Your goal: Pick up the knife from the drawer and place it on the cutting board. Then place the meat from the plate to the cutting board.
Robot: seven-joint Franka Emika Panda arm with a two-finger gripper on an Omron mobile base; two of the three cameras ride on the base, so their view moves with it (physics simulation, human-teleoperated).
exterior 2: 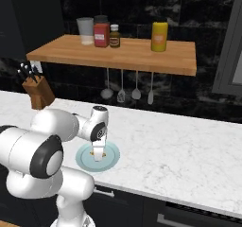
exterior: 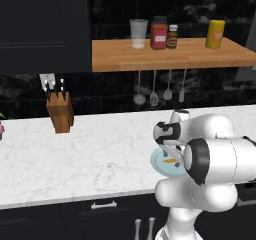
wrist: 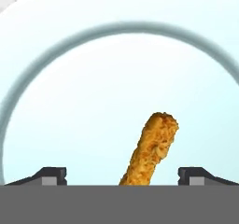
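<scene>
We hold our gripper (wrist: 121,174) directly above the pale blue-green plate (wrist: 56,78), pointing straight down at it. Our two dark fingertips (wrist: 49,175) stand wide apart, open and empty. Between them lies the meat (wrist: 151,148), a slim orange-brown breaded strip resting flat on the plate, its near end closest to the hand and running away from us at a slight slant. We judge this to be the second step, fetching the meat. Next we would need to lower until the fingertips straddle the strip, close on it, then lift. The plate sits on a white marble counter (exterior: 75,154).
</scene>
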